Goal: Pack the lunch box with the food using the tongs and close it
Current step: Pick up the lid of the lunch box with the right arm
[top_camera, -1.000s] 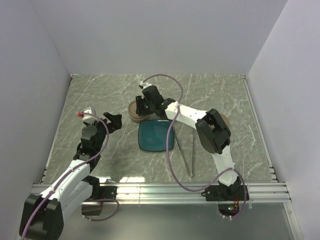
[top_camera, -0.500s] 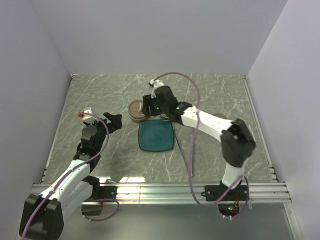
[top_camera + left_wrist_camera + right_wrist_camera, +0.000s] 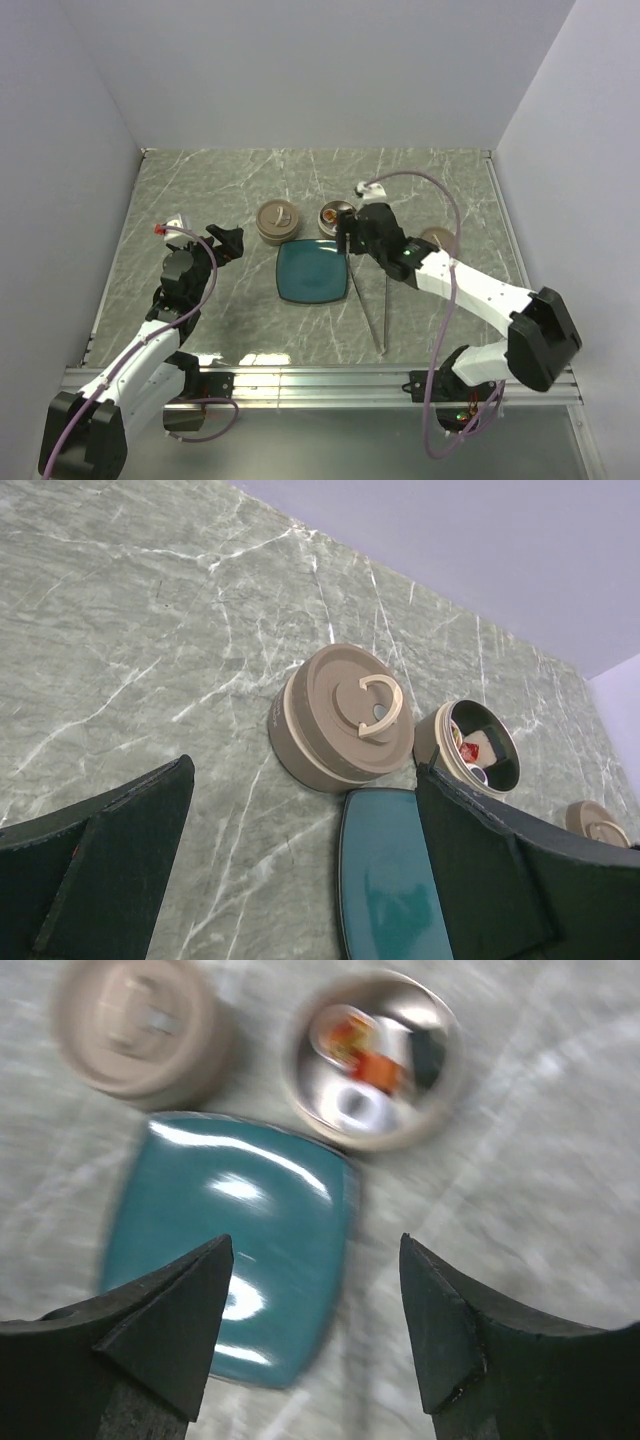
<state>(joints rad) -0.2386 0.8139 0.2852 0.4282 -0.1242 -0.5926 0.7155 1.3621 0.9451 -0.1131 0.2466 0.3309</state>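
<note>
- Silvery tongs (image 3: 385, 310) lie on the surface at lower centre of the top view, right of the teal plate (image 3: 312, 272).
- We see food (image 3: 368, 1060) inside the open round box (image 3: 452, 1070).
- Our right fingers (image 3: 165, 1320) and left fingers (image 3: 110, 850) spread wide, holding nothing.

Free tabletop (image 3: 300, 335) lies at 6 o'clock of the teal plate (image 3: 312, 272). 2 obstacles, the lidded pot (image 3: 277, 221) and the open pot (image 3: 333, 215), block 12 o'clock; the tongs (image 3: 380, 310) bar 3 o'clock.
</note>
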